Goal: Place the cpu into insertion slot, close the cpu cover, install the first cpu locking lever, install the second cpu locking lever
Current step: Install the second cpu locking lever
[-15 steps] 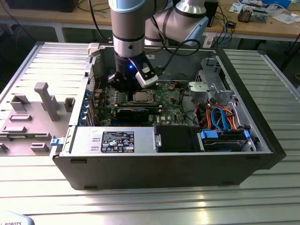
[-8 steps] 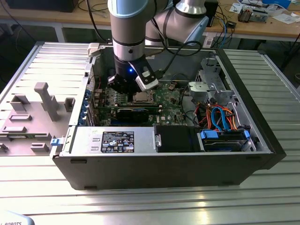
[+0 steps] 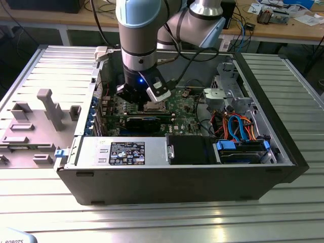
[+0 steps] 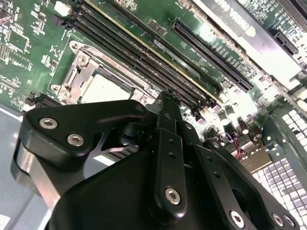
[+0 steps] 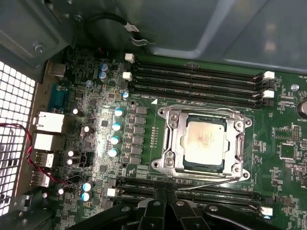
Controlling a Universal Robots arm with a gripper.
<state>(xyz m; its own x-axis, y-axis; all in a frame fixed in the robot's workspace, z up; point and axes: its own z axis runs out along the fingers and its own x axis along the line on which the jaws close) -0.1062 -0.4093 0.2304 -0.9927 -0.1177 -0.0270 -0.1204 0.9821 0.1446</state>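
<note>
Black and blocky, the hand (image 3: 144,98) hangs low inside the open computer case (image 3: 283,152) in the exterior view, just above the green circuit board (image 3: 182,104). In the second wrist view the hand (image 4: 165,103) has its fingers (image 4: 168,139) drawn close together, their tips meeting at one narrow point with nothing between them. That point sits just beside the insertion slot (image 4: 91,76), at the edge that faces the long black memory slots (image 4: 144,52).

In the first wrist view the cpu (image 5: 205,143) lies flat in the insertion slot (image 5: 168,165), its silvery top showing a faint brownish stain. The cpu cover (image 5: 175,139) lies down around it, framing the chip through its square window. A thin metal lever (image 5: 211,183) runs along the socket edge nearest the hand (image 5: 165,203); whether it is latched I cannot tell.

Further out in that view, four memory slots (image 5: 196,81) with white end clips run past the far side of the socket, and a row of blue-topped capacitors (image 5: 116,139) stands beside it. In the exterior view, orange and blue cables (image 3: 238,129) fill the case's corner toward the exterior view's right, and a labelled grey power supply (image 3: 126,152) lies along the near wall. The case rests on a ribbed metal counter (image 3: 152,217).
</note>
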